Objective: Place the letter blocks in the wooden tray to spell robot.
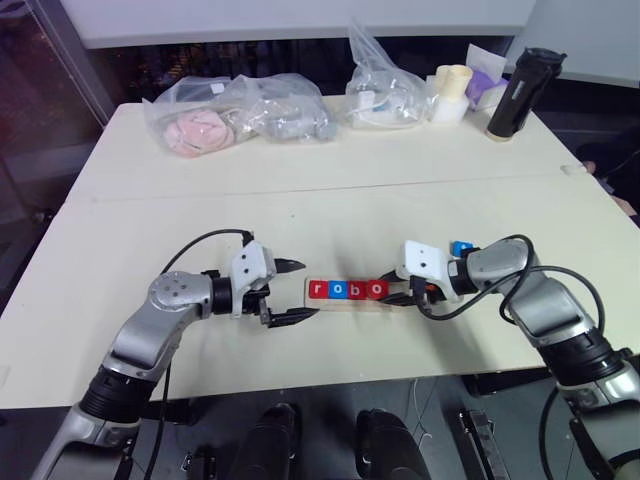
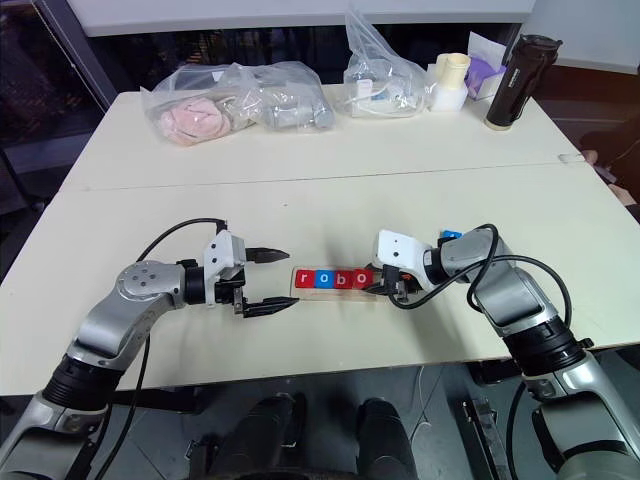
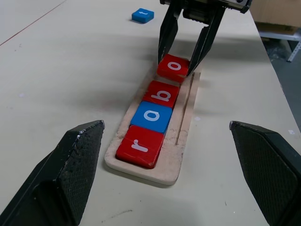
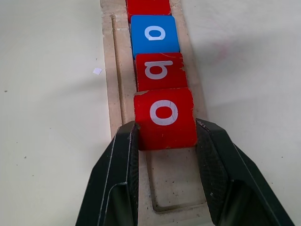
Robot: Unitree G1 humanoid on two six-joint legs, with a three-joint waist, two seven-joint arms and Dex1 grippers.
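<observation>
A pale cream desk (image 1: 300,180) (two tops butted together) stands against a dark glass wall (image 1: 60,60).

Wooden tray (image 3: 186,141) showing pale, unvarnished wood, rough and crumbly at its rounded end; 4 letter blocks (image 3: 153,117) in it showing smooth, slightly glossy red and blue faces with chipped edges; right gripper (image 4: 165,155) fingers (image 4: 117,174) appearing as matt black plastic with finely textured pads; table (image 1: 200,200) presenting a matt cream top; bags (image 1: 240,112) appearing as clear, crinkled, shiny plastic
</observation>
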